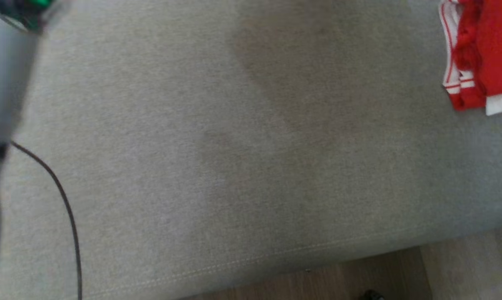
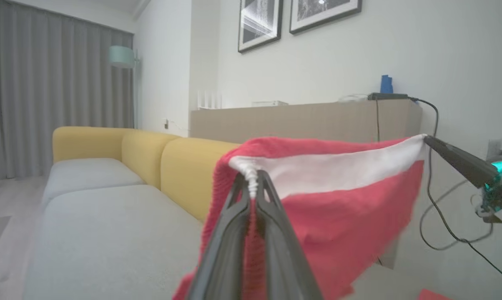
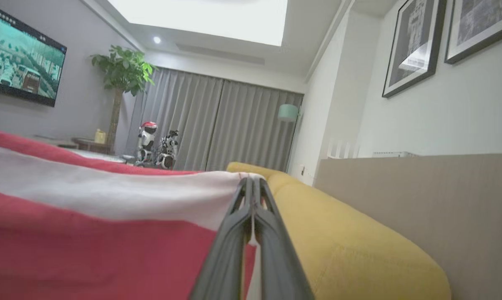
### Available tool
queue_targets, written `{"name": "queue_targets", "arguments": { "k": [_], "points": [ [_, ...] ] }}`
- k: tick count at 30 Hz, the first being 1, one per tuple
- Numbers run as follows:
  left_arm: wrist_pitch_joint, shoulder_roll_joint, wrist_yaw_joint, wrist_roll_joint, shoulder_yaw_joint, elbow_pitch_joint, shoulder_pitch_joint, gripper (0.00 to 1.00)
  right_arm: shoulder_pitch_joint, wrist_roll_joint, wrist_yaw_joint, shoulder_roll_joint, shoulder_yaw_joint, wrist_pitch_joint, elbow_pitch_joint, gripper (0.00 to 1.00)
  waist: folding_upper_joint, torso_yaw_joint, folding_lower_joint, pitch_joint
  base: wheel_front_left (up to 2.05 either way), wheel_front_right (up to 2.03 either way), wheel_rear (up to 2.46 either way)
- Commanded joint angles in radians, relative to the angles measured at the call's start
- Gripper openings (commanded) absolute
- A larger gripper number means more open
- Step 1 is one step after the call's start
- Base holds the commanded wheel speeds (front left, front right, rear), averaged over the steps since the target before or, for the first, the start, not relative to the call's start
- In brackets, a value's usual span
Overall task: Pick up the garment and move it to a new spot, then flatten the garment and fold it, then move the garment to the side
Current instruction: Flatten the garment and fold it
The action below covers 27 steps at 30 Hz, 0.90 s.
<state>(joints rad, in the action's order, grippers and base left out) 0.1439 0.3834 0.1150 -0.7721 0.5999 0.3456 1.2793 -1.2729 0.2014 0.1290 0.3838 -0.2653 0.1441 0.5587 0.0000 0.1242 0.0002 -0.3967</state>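
Left gripper (image 2: pixel 253 183) and right gripper (image 3: pixel 251 183), both pinched tight on its top edge, hold the garment (image 2: pixel 338 200) stretched lengthwise between them over the sofa seat (image 2: pixel 109 225).

Soft, even indoor light; all three views slightly blurred.
Light falls from a bright ceiling panel (image 3: pixel 201 18), blown out to white, and a small spotlight (image 3: pixel 156 40). The head view is smeared, with faint broad shadows on the sofa seat (image 1: pixel 276 104) and the arm (image 1: pixel 5 79) out of focus. Wrist views bend lines at the edges; the garment (image 2: pixel 338 200) blurs at its hem.
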Motion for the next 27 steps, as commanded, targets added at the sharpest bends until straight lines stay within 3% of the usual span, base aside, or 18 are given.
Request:
{"name": "queue_targets", "arguments": {
  "k": [1, 7, 9, 18, 27],
  "points": [
    [0.026, 0.031, 0.009, 0.003, 0.008, -0.004, -0.030, 0.00, 0.060, -0.018, 0.002, -0.019, 0.006, 0.010, -0.029, 0.00, 0.0000, 0.007, -0.0002, 0.000, 0.00, 0.00, 0.00],
    [0.107, 0.082, 0.015, -0.013, 0.222, -0.002, -0.279, 0.00, 0.418, -0.004, 0.002, -0.050, -0.023, -0.053, -0.087, 0.00, 0.0000, -0.011, -0.0002, 0.033, 0.00, 0.00, 0.00],
    [0.116, 0.102, 0.015, 0.031, 0.263, 0.001, -0.358, 0.00, 0.556, 0.026, 0.002, -0.065, -0.026, -0.079, -0.118, 0.00, 0.0000, -0.015, -0.0002, 0.041, 0.00, 0.00, 0.00],
    [0.118, 0.111, 0.014, 0.355, 0.152, -0.178, -0.847, 0.00, 1.014, 0.088, 0.002, -0.085, 0.020, -0.171, -0.296, 0.00, 0.0000, -0.008, -0.0002, 0.136, 0.00, 0.00, 0.00],
    [0.118, 0.134, -0.019, 0.477, 0.056, -0.326, -1.176, 0.00, 1.405, 0.158, 0.002, -0.027, 0.163, -0.342, -0.685, 0.00, 0.0000, -0.033, -0.0002, 0.238, 0.00, 0.00, 0.00]
  ]
}}
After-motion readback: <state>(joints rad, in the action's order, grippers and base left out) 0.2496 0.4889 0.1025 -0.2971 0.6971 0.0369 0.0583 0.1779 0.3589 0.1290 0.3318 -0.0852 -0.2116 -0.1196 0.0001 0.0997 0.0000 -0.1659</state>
